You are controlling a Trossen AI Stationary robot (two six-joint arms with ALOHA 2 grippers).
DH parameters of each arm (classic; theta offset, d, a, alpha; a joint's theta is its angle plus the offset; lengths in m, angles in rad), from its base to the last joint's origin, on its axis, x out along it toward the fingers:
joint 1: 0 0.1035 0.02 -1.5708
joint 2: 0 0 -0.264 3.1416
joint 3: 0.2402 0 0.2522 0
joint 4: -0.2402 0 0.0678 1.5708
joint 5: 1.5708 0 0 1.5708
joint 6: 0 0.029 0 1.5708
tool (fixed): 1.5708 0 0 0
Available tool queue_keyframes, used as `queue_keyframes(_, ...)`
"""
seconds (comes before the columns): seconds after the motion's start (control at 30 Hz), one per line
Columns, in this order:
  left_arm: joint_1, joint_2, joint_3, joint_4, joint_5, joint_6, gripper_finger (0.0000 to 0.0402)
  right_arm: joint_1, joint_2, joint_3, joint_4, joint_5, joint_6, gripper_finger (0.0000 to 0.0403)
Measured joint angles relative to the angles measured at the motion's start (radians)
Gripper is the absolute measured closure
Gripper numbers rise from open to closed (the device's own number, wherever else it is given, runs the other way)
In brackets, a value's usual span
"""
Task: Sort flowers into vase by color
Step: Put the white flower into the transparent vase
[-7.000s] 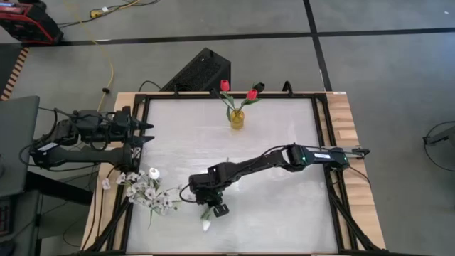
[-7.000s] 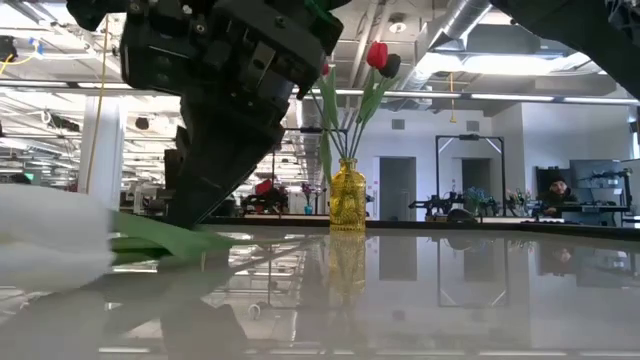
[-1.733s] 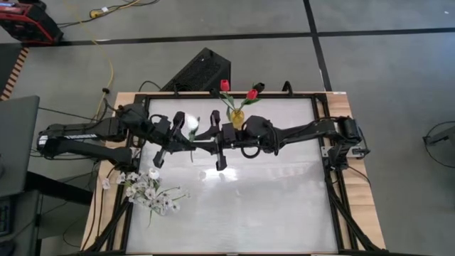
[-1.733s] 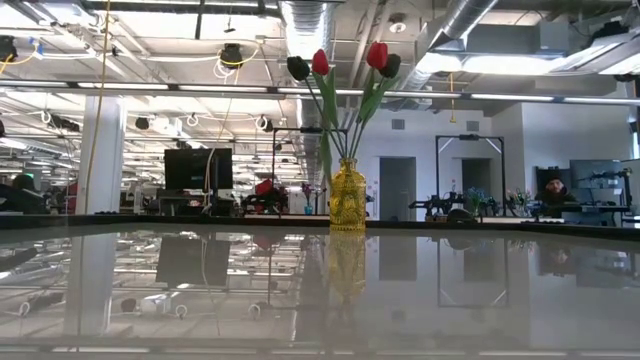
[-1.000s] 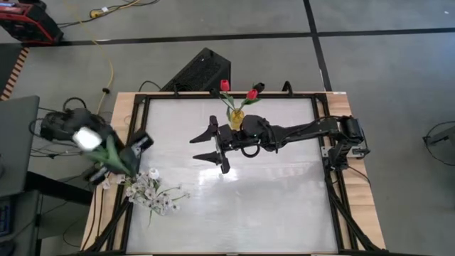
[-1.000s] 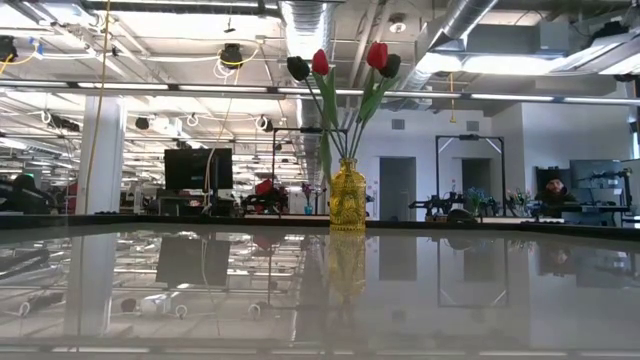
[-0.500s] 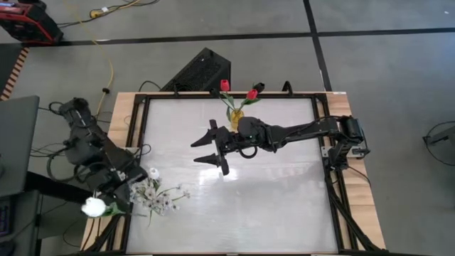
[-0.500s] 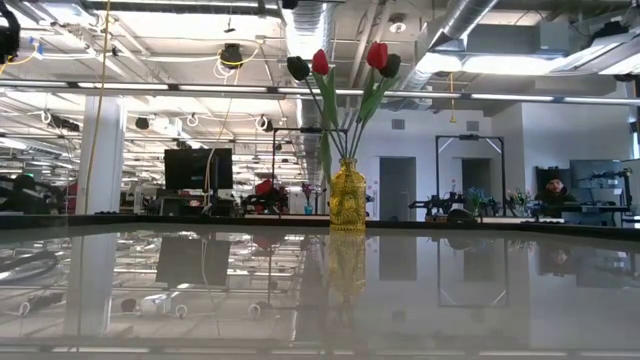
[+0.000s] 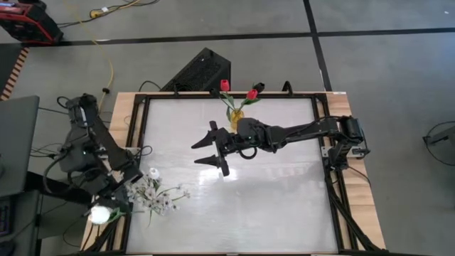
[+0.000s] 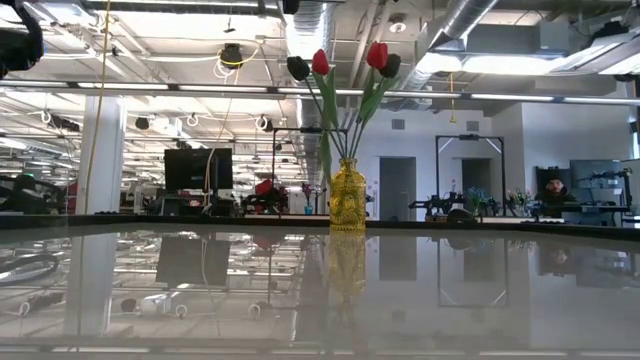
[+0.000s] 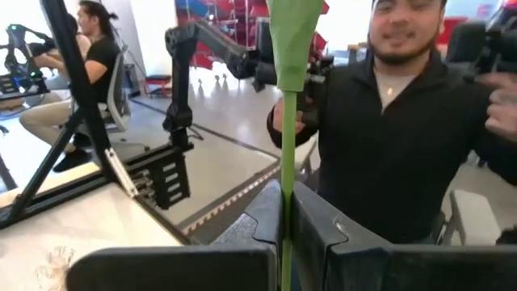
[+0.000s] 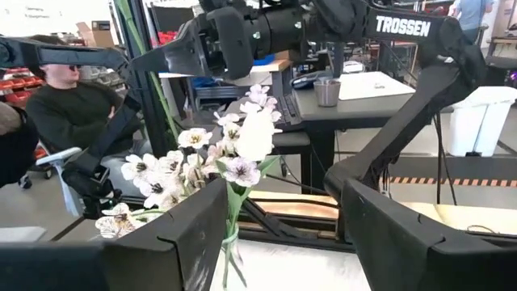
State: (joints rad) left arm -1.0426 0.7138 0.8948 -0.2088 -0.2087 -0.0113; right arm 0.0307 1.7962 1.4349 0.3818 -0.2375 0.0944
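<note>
A yellow vase (image 9: 237,118) (image 10: 347,197) stands at the table's far edge and holds red tulips (image 9: 225,86) (image 10: 377,54). White blossom sprays (image 9: 153,193) (image 12: 186,166) stand at the table's left near side in what looks like a clear vase (image 12: 231,257). My left gripper (image 9: 111,205) is over the near left corner, shut on a white tulip whose bud (image 9: 99,212) lies beyond the table's edge. My right gripper (image 9: 210,149) is open over the table's middle, pointing left at the sprays with nothing between its fingers. My left gripper pinches the white tulip's green stem (image 11: 284,230) between its two fingers, which lie across it. A leaf (image 11: 294,40) rises past the fingers. The flower is lifted clear of the table, its bud out beside the gripper in the high view.
A person in black (image 11: 404,153) is close beyond the left gripper, and another sits farther off (image 11: 89,73). A black box (image 9: 201,71) lies behind the table's far edge. The white table top (image 9: 270,206) is bare to the right and near side.
My left gripper has swung along the table's left edge from its far part to the near left corner, carrying the white tulip clear of the table. The bud now points outward at the corner. My right gripper has risen and opened over the middle.
</note>
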Motion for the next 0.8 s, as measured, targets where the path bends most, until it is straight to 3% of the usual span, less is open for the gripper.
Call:
queue_keyframes(0.5, -0.035, -0.003, -0.134, 0.011, -0.108, 0.000, 0.0402, 0.000, 0.000, 0.000, -0.009, 0.001, 0.000, 0.0132)
queue_keyframes(0.8, -0.035, -0.020, -0.166, 0.021, -0.112, 0.000, 0.0401, 0.000, 0.001, 0.000, -0.011, 0.001, 0.000, 0.0132)
